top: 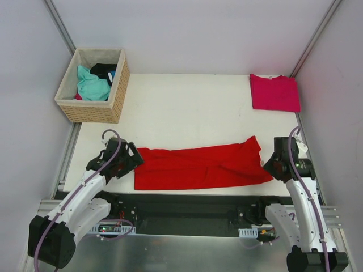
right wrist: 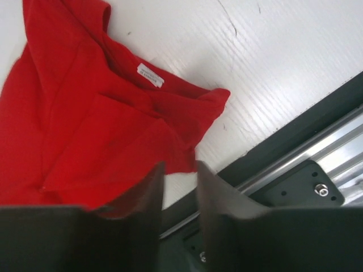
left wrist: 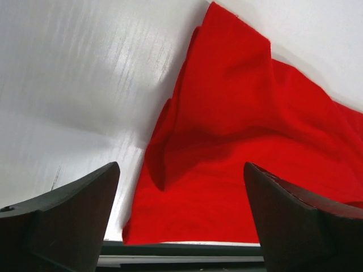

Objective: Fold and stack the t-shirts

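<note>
Roughly midway. Near front edge of table [top: 187,107]: red t-shirt [top: 198,167] folded into long band, cross folds left to do. At far right corner: pink t-shirt [top: 275,92] folded flat, awaiting stack. Left gripper [left wrist: 181,165] spread wide, empty. Right gripper [right wrist: 180,165] slightly parted, gripping nothing.

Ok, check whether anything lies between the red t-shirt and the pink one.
Nothing visible does. Only bare table lies between the red t-shirt at the near edge and the folded pink t-shirt at the far right corner. The wicker basket stands far left, off that path.
</note>
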Motion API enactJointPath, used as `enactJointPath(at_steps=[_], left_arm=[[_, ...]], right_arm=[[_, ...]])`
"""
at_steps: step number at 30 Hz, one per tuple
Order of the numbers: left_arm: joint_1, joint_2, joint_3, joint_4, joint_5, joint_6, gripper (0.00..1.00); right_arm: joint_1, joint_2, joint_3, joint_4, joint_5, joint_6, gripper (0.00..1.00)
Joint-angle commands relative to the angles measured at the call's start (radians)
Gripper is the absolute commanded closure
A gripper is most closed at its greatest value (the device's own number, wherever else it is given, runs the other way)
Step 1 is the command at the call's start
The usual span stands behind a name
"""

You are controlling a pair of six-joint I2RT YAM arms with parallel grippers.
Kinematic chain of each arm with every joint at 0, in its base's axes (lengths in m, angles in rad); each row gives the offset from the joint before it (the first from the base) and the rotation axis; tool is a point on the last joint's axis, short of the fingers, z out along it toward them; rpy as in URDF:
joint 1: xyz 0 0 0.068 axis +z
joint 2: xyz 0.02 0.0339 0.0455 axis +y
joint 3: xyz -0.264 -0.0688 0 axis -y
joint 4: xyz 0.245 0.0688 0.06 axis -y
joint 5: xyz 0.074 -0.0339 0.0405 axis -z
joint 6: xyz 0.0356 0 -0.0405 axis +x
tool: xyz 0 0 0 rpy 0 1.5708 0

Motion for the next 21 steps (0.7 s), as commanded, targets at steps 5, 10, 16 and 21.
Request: enactJointPath(at_steps=[5,10,16,21], left_arm=[[-0.013,-0.028,0.035,-0.043,-0.017,-0.018,0.01],[-0.014,0.033,0.138,-0.043,-0.036,0.016,0.01],[-0.016,0.175,0.251,0.004,-0.069,0.043,0.01],[-0.017,0.305,0.296,0.095,-0.027,0.048,0.01]], right_arm=[[0.005,-0.022,0.082,-0.015,-0.004,-0.007,0.0],[0.015,0.096,0.137,0.114,-0.042,-0.01,0.0],[0.075,0.367,0.102,0.361,-0.154,-0.039,0.0],[0.167,0.536,0.128,0.5,-0.16,-0.062,0.0]])
